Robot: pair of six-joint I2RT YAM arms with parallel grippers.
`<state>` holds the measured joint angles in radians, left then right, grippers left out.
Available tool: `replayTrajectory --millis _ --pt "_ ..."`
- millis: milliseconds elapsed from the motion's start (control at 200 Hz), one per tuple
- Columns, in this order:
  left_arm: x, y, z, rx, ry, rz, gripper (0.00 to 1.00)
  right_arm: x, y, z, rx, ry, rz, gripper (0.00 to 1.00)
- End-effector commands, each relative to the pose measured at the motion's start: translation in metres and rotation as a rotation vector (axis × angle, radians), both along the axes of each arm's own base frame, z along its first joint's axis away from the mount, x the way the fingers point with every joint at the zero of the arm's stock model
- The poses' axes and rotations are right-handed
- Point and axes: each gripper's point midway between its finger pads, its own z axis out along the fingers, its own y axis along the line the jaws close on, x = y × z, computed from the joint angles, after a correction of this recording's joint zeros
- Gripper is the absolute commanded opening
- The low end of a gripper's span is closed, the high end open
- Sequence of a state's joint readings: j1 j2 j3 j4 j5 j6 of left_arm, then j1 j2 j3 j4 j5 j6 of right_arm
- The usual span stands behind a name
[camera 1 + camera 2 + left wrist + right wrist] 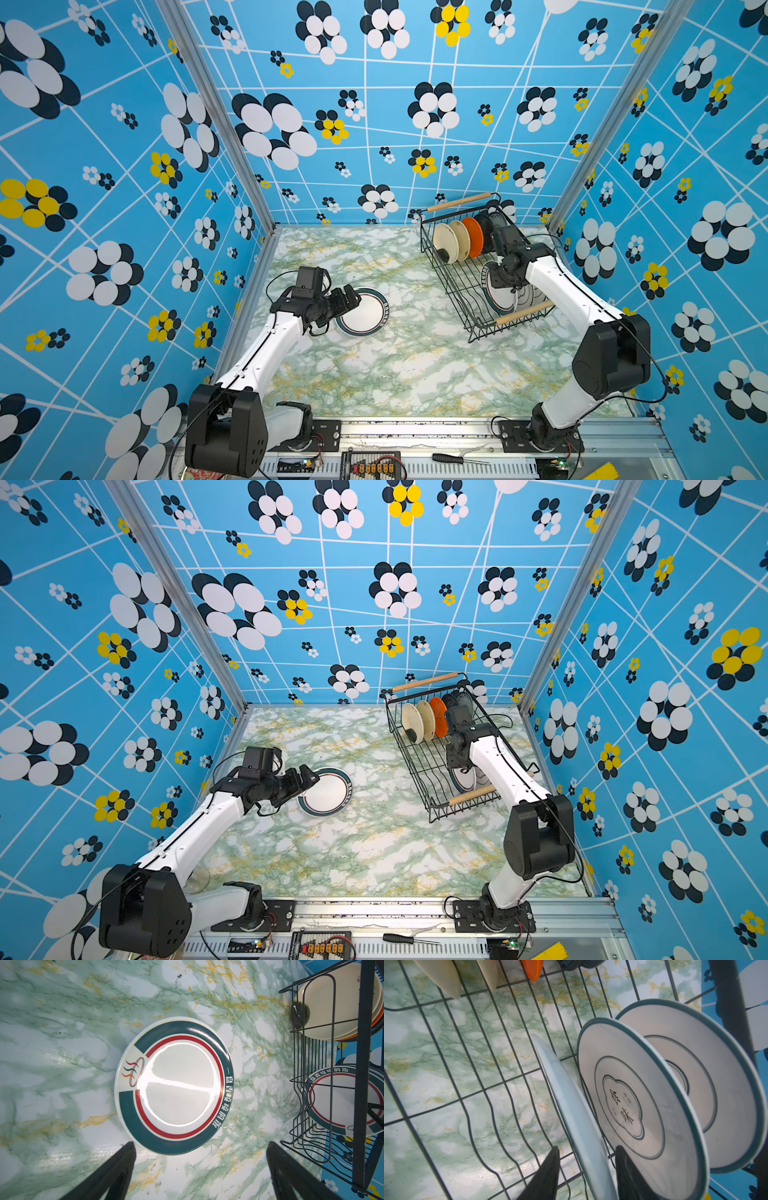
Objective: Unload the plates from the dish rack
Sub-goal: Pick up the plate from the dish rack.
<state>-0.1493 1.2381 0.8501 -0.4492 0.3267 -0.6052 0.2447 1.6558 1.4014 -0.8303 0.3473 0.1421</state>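
In both top views the left gripper (353,296) (311,776) hangs with its jaws spread wide. It is over the edge of a teal-rimmed plate (368,313) (330,793) that lies flat on the marbled table (395,365), well apart from the dish rack (446,286) (417,754). The rack sits at the far right of the table. Cream plates (445,244) and an orange plate (474,236) stand on edge in its far row. The right gripper (505,279) (457,757) reaches down into the near row, and the arm hides its fingertips there.

In the left wrist view the teal-rimmed plate (176,1086) lies just ahead of the wide-set fingers (116,1174), which grip nothing. The rack (363,1053) stands off to one side with a second printed plate (342,1105) upright in it.

In the right wrist view the right gripper (587,1147) straddles the rim of a pale upright plate (571,1101). One finger (548,1174) stands on each side with a narrow gap showing, so the jaws are partly apart and not clamped. Just behind it, two emblem plates (623,1105) stand in the rack's wires (467,1076).
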Motion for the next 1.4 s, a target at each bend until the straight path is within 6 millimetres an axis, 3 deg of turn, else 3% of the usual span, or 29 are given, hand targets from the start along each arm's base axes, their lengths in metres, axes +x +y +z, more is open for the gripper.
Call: replayTrajectory --millis 0,430,845,1135,1395 --pt "0.006 -0.006 0.015 0.036 -0.037 -0.023 0.99 -0.001 -0.006 -0.012 -0.017 0.020 -0.008 0.40" --pt "0.006 -0.011 0.004 0.141 -0.007 -0.012 0.99 -0.004 -0.008 -0.017 -0.025 0.032 -0.007 0.19" --pt "0.007 -0.007 0.012 0.196 -0.063 -0.004 0.99 -0.007 -0.003 -0.008 0.005 0.017 0.010 0.08" --pt "0.010 -0.009 0.011 0.212 -0.076 0.012 0.99 -0.008 -0.003 0.012 0.013 -0.016 0.016 0.03" --pt "0.012 -0.008 0.023 0.239 -0.126 0.011 0.99 -0.008 -0.004 0.047 0.026 -0.097 0.016 0.02"
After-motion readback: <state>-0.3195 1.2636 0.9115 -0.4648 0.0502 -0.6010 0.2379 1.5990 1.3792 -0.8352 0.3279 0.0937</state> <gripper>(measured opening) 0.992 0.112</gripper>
